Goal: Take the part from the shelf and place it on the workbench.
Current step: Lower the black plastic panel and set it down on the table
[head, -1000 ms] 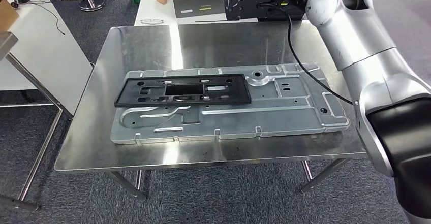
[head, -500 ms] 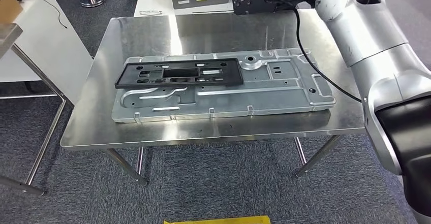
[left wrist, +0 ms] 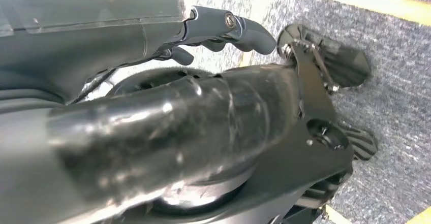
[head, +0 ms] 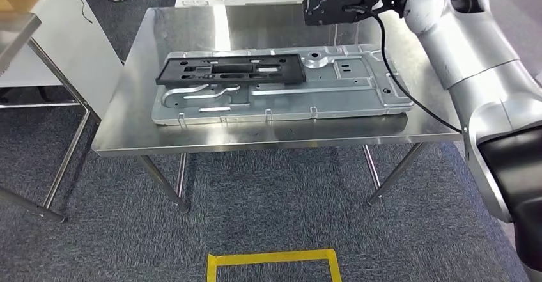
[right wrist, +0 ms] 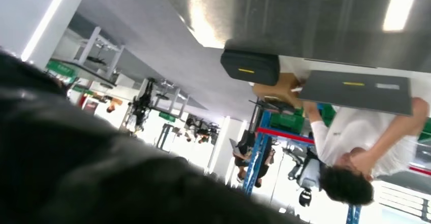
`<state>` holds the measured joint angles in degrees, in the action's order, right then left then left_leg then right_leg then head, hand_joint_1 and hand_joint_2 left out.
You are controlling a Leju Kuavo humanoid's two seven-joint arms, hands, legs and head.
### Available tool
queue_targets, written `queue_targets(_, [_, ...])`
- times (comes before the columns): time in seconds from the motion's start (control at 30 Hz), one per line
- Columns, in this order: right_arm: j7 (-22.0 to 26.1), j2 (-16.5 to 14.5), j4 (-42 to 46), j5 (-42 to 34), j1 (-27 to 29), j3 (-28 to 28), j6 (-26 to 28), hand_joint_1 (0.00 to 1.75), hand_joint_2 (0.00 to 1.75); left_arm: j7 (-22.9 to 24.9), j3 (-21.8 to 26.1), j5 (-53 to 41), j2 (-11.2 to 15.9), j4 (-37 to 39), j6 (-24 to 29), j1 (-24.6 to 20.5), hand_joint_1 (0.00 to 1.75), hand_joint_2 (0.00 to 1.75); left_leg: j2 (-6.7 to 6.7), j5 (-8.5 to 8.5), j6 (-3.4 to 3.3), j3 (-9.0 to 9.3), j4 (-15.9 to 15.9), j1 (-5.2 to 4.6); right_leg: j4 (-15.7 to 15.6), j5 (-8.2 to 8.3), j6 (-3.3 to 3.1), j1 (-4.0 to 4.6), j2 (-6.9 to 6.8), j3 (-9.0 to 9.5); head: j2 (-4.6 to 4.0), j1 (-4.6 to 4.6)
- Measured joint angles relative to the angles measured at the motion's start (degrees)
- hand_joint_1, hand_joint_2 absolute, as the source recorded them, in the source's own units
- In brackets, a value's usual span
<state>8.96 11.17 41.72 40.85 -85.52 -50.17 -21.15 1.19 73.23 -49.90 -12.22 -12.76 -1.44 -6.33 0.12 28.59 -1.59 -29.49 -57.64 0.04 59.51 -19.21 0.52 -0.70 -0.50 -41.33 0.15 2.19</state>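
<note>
Head view: a black part (head: 230,69) lies on the grey plate (head: 332,90) mid-bench (head: 128,128), bare steel along each edge. Right hand (head: 339,7) hovers at the far edge, fingers' state unclear.

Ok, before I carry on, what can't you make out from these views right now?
- Right hand: head view has its fingers cut off by the top edge; right wrist view is blocked by a dark blur, so its state is unknown.
- Left hand: left wrist view shows extended fingers, mostly hidden by the robot's body.
- Black part on the metal plate: fine detail too small.
</note>
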Motion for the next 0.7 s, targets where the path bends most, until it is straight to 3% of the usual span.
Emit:
queue_targets(0.03, [0.05,0.38,-0.04,-0.11,0.06,-0.27,0.00,0.00,0.00,-0.01,-0.01,-0.01,-0.02,0.01,-0.05,-0.04,0.00,0.00,0.18,-0.89,-0.49,-0.59,0.28,0.15,1.21,-1.92,0.22,-0.05,0.10,-0.54,0.00,-0.03])
queue_targets(0.07, [0.09,0.73,-0.08,-0.19,0.11,-0.54,0.01,0.00,0.00,-0.01,-0.01,-0.02,-0.03,0.02,-0.13,-0.09,0.00,0.00,0.38,-1.78,-0.85,-1.30,0.40,0.28,3.66,-4.91,0.42,-0.16,0.20,-1.27,0.00,-0.03])
queue_targets(0.13, [0.16,1.28,-0.19,-0.32,0.26,-1.02,0.02,0.00,0.00,-0.01,-0.01,-0.04,-0.05,0.02,-0.24,-0.10,0.00,0.00,0.53,-3.33,-1.19,-3.17,0.30,0.25,10.77,-10.58,0.87,-0.34,0.29,-2.68,0.00,-0.05])
queue_targets(0.17, [0.16,1.53,-0.25,-0.35,0.40,-1.23,0.02,0.00,0.00,-0.01,-0.01,-0.05,-0.05,0.02,-0.27,-0.07,0.00,0.00,0.55,-4.07,-1.11,-4.18,0.18,0.25,13.98,-11.47,1.12,-0.46,0.29,-2.91,0.00,-0.06])
queue_targets(0.23, [0.16,1.78,-0.34,-0.50,0.63,-1.66,0.02,0.00,0.00,-0.01,-0.01,-0.07,-0.06,0.02,-0.28,-0.04,0.00,0.00,0.60,-5.37,-0.83,-6.29,-0.28,0.30,15.97,-9.36,1.51,-0.81,0.29,-1.32,0.00,-0.07])
queue_targets(0.27, [0.16,1.83,-0.36,-0.67,0.69,-1.84,0.02,0.00,0.00,0.01,-0.01,-0.08,-0.06,0.02,-0.28,-0.05,0.00,0.00,0.62,-5.92,-0.62,-7.31,-0.61,0.35,14.33,-7.82,1.65,-1.02,0.28,0.79,0.00,-0.07])
queue_targets(0.3, [0.17,1.84,-0.36,-0.92,0.70,-2.01,0.05,0.00,0.00,0.03,-0.01,-0.08,-0.05,0.01,-0.28,-0.08,0.00,0.00,0.63,-6.39,-0.31,-8.17,-1.00,0.38,11.10,-7.53,1.74,-1.22,0.30,3.59,0.00,-0.06])
queue_targets(0.37, [0.20,1.80,-0.32,-1.56,0.85,-2.22,0.26,0.00,0.00,0.08,-0.01,-0.08,-0.05,0.01,-0.29,-0.11,0.00,0.00,0.54,-7.21,0.39,-9.30,-1.58,0.29,3.89,-9.35,1.51,-1.11,0.49,8.79,0.00,-0.03])
queue_targets(0.4, [0.22,1.82,-0.32,-1.82,1.02,-2.29,0.44,0.00,0.00,0.10,-0.01,-0.08,-0.05,0.01,-0.29,-0.09,0.00,0.00,0.47,-7.69,0.75,-9.53,-1.63,0.24,1.67,-10.40,1.23,-0.92,0.59,10.10,0.00,-0.03])
queue_targets(0.5, [0.31,1.98,-0.35,-2.53,1.90,-2.49,1.05,0.00,0.00,0.13,0.01,-0.06,-0.08,0.02,-0.29,0.04,0.00,0.00,0.23,-9.00,1.76,-9.99,-1.15,0.50,0.53,-9.44,-0.10,-0.52,0.50,9.69,0.00,-0.12])
queue_targets(0.53, [0.35,1.98,-0.33,-3.02,2.26,-2.55,1.36,0.00,0.00,0.13,0.01,-0.03,-0.09,0.03,-0.29,0.07,0.00,0.00,0.16,-7.94,2.03,-10.49,-1.78,0.65,0.33,-8.67,-0.58,-0.55,0.40,9.10,0.00,-0.09])
queue_targets(0.57, [0.39,2.12,-0.15,-3.78,2.92,-2.45,1.95,0.00,0.00,0.12,0.02,-0.01,-0.09,0.04,-0.29,0.10,0.00,0.00,0.12,-5.60,2.21,-11.19,-3.44,0.74,0.13,-7.84,-0.99,-0.63,0.30,8.40,0.00,-0.08])
queue_targets(0.63, [0.42,3.32,0.95,-5.59,5.94,-1.42,4.16,0.00,0.00,0.05,0.03,0.07,-0.10,0.06,-0.31,0.12,0.00,0.00,0.12,0.97,2.26,-12.50,-9.52,0.80,-0.07,-6.27,-1.44,-0.47,0.20,6.87,0.00,0.00])
queue_targets(0.67, [0.42,4.37,1.70,-6.30,8.46,-0.58,5.52,0.00,0.00,0.01,0.03,0.08,-0.10,0.06,-0.31,0.13,0.00,0.00,0.12,3.08,2.17,-12.69,-12.83,0.77,-0.06,-5.59,-1.53,-0.30,0.11,6.07,0.00,-0.01])
queue_targets(0.7, [0.46,5.46,2.36,-6.75,11.29,0.24,6.79,0.00,0.00,-0.01,0.03,0.09,-0.10,0.06,-0.30,0.13,0.00,0.00,0.12,3.60,2.03,-12.37,-15.26,0.70,-0.01,-4.93,-1.55,-0.13,0.01,5.23,0.00,-0.01])
